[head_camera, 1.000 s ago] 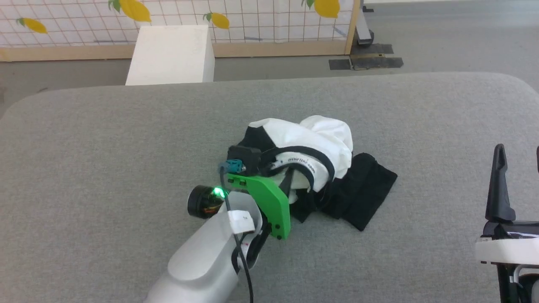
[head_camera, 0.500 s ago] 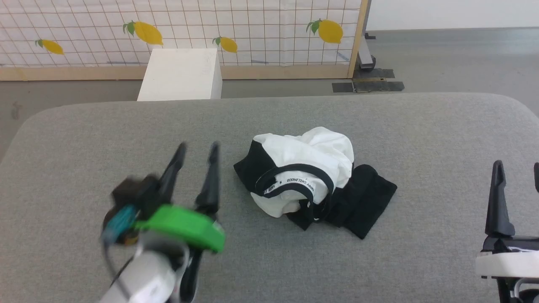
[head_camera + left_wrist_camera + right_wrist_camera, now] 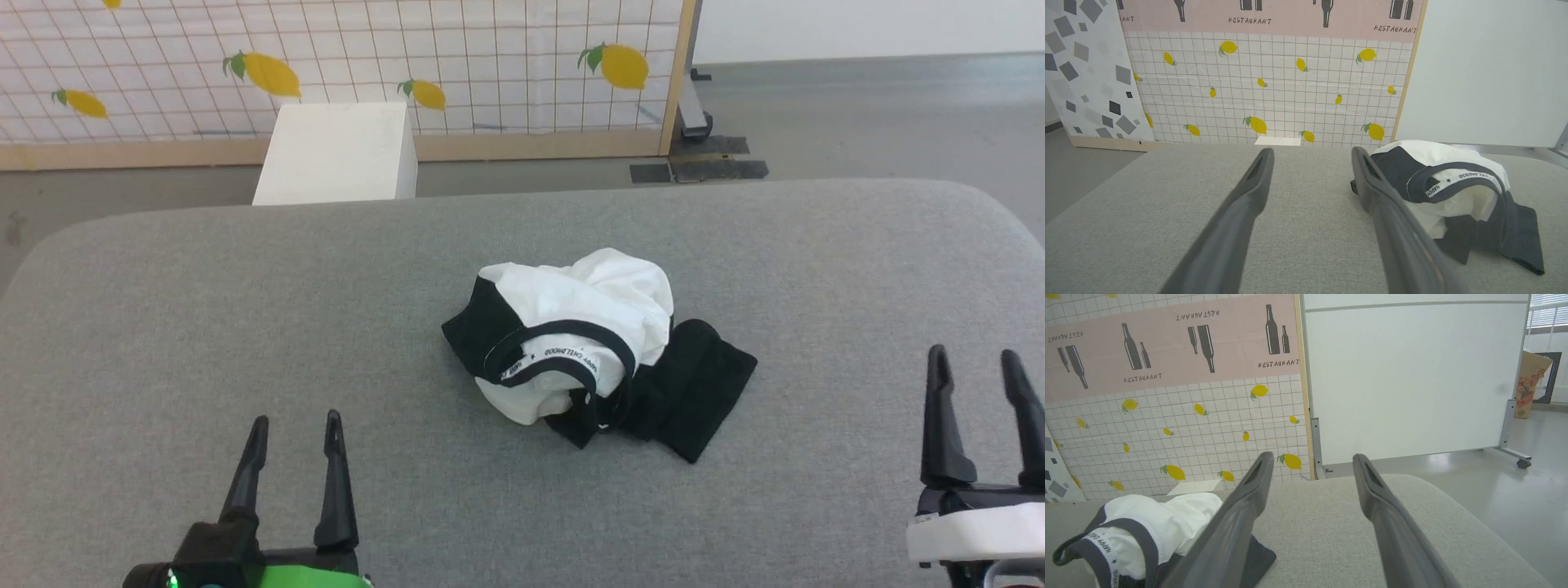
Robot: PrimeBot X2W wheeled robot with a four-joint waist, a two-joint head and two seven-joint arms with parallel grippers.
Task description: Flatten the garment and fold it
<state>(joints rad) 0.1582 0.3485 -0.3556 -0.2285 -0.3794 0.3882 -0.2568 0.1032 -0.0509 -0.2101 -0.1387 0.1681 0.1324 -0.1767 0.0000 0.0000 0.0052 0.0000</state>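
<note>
Lying crumpled in a heap near the middle of the grey fabric counter, the garment had its white body bunched on top. Its black collar band looped open at the front, with small printed lettering inside. A black sleeve part was spread flat on the counter at its right side. Plain white box stood on the floor past the counter's far edge, in front of the lemon-print grid panel; whether anything was in it could not be told. Left fingers sat at lower left of the head view, spread wide, holding nothing, well apart from the garment. In the left wrist view the garment lay to the right, past those fingers. Right fingers sat at lower right, also wide apart and empty. In the right wrist view they pointed over the counter, garment off to the left.
</note>
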